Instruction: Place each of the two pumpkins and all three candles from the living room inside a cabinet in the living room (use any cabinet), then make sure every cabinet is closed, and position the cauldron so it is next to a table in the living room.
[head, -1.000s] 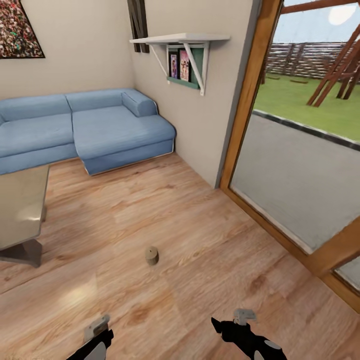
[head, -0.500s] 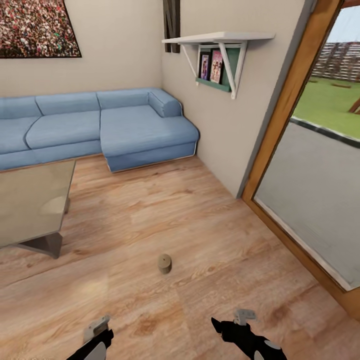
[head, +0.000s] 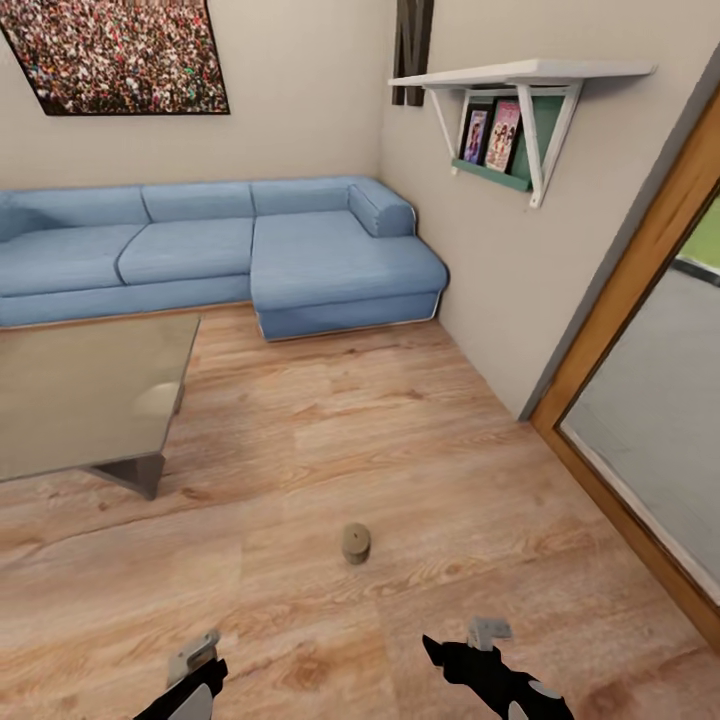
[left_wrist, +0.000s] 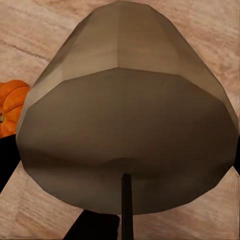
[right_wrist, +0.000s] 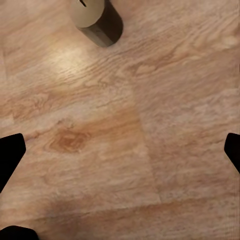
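One olive-beige candle (head: 356, 543) stands upright on the wood floor, ahead of and between my two arms. The right wrist view shows this candle (right_wrist: 97, 20) on the floor, well beyond my right gripper (right_wrist: 120, 150), which is open and empty with its dark fingertips (right_wrist: 10, 150) wide apart. My left gripper (left_wrist: 122, 165) is shut on another candle (left_wrist: 125, 115), seen very close with its dark wick towards the camera. An orange pumpkin (left_wrist: 11, 107) lies on the floor beside that held candle. My left arm (head: 192, 668) and right arm (head: 480, 655) sit low at the picture's near edge.
A glass-topped low table (head: 90, 400) stands at the left. A blue corner sofa (head: 250, 250) lines the far wall. At the right are a wall with a white shelf (head: 520, 75) and a wood-framed glass door (head: 640, 300). Wood floor (head: 400, 440) stretches between them.
The whole view has swung left, so sofa, shelf and floor candle sit further right in the picture. Both arms hold the same pose.
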